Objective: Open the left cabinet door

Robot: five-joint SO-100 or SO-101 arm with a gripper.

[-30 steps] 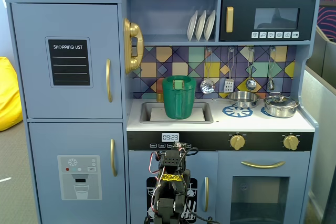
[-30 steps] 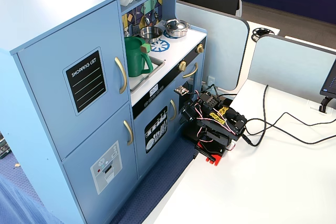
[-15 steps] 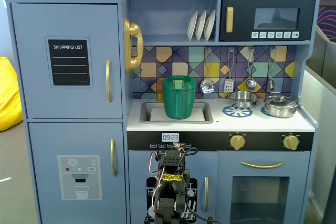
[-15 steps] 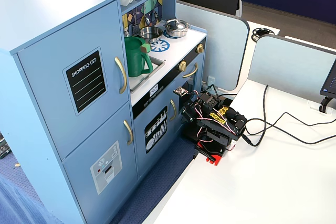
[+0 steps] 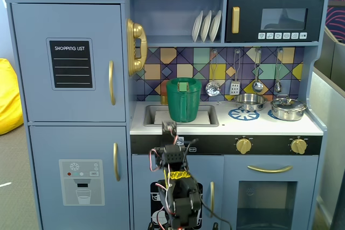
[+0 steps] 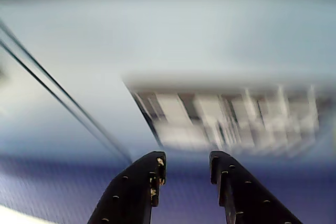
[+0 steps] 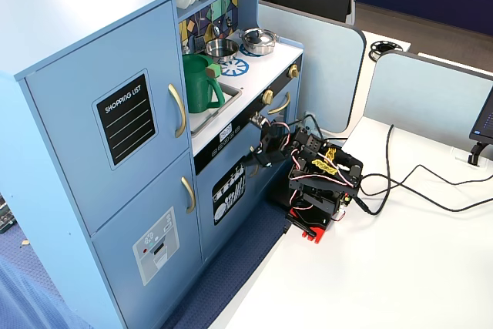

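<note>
Blue toy-kitchen fronts fill my background, and my end effector [image 6: 186, 174], fingers apart and empty, should rise leftward to hook the gold handle [image 5: 111, 83] of the left cabinet door [image 5: 70, 63].

One fixed view sits square-on to the toy kitchen [image 5: 172, 106], about the height of its top, far enough back to frame it edge to edge, arm [image 5: 178, 187] low centre. Another fixed view is high, off the kitchen's fridge-side corner, looking down obliquely across its front and the white table [image 7: 400, 267]. Both share the shopping-list door [image 5: 70, 63] [image 7: 115, 121], sink, stove and arm. Wrist view is motion-blurred, very close to pale blue panels, black fingertips [image 6: 152, 177] entering from the bottom edge.
</note>
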